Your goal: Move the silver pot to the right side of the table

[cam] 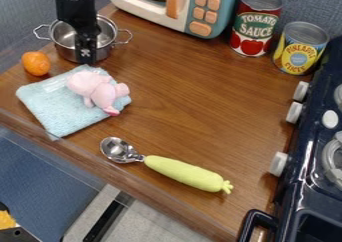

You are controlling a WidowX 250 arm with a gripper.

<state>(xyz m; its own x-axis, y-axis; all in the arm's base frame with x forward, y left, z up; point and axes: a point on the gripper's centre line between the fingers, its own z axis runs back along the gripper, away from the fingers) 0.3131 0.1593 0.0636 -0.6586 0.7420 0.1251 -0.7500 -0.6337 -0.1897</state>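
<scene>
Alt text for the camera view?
A black robot gripper is at a silver two-handled pot, upper left on a wooden table. Nearby: an orange fruit, and a pink toy on a light-blue cloth. Scoop with yellow-green handle in front; two cans and toy microwave behind; dark stove at right.

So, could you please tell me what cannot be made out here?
In the camera view:
- Silver pot: part of its inside, behind the gripper.
- Toy microwave: its top, cut off by the top edge.
- Stove: its far side, past the right edge.
- Yellow thing: cut off by the left edge, unclear what.
</scene>
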